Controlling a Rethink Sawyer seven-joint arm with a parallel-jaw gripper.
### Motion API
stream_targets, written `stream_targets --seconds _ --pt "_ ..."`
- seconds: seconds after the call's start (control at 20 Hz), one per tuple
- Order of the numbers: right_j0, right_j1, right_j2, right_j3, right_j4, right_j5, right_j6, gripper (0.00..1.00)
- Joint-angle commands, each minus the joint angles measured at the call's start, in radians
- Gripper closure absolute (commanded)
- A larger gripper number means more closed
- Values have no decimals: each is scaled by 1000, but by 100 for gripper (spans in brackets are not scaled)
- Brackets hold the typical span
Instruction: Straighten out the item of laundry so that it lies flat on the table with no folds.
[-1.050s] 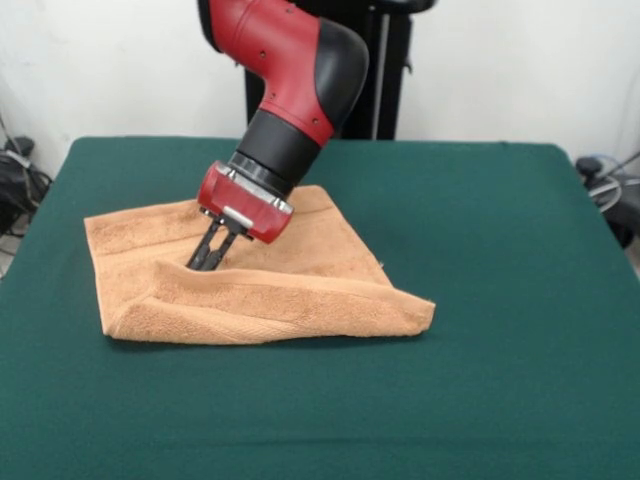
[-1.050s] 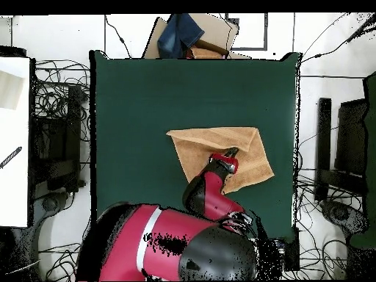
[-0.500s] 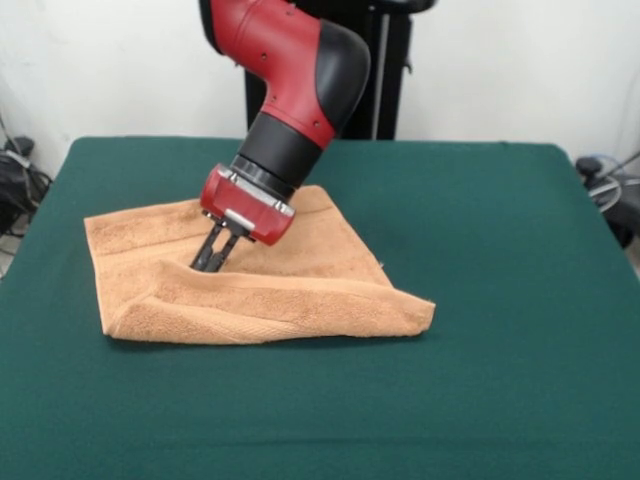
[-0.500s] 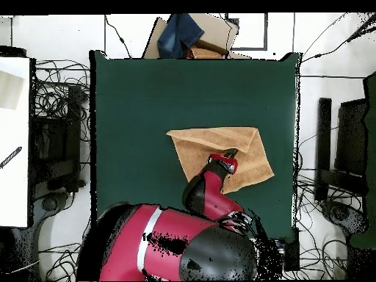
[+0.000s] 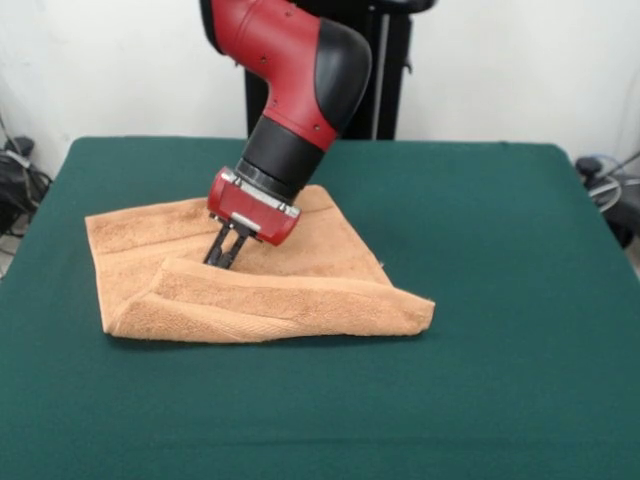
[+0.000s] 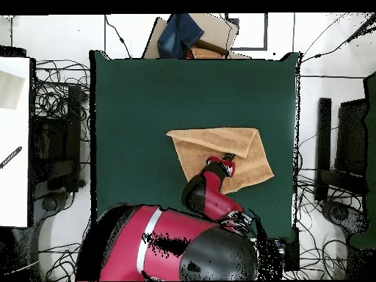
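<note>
Jaws of the gripper [image 5: 226,256] stand close together, the two dark fingers [image 5: 218,248] nearly parallel with only a thin slit between them; whether any cloth is pinched at their tips cannot be told, as the tips meet the towel surface right behind the raised fold.

Nearest the front camera, bare table [image 5: 320,420] runs in plain dark green across the whole width. Next comes the towel [image 5: 300,290], peach-orange terry, lying left of the table's centre in the front view. Its near portion is doubled back on itself: a thick folded band runs from the near left corner across to a pointed corner at the right, standing slightly proud of the layer beneath. Faint woven stripes show along this band. Behind the fold, the single layer lies flatter, its far left corner spread toward the table's left edge.

Gripper tips touch down on this flatter layer, just behind the fold's upper edge. Above them sits the red wrist housing [image 5: 252,208], tilted, then the black and red arm [image 5: 295,70] rising out of frame.

Overhead, the towel [image 6: 246,150] lies right of the table's centre, the arm [image 6: 209,187] reaching over its lower edge.
</note>
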Motion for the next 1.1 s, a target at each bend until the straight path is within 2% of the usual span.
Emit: stream_targets --seconds 0.05,0.45,0.7,1.0,1.1 --pt "9 -11 111 -32 43 126 232 100" --pt "37 -45 81 -17 54 123 221 100" --pt "25 -36 77 -30 1 31 242 100" --pt "24 62 90 -69 12 -71 277 100" --pt "7 117 103 -105 13 -63 267 100"
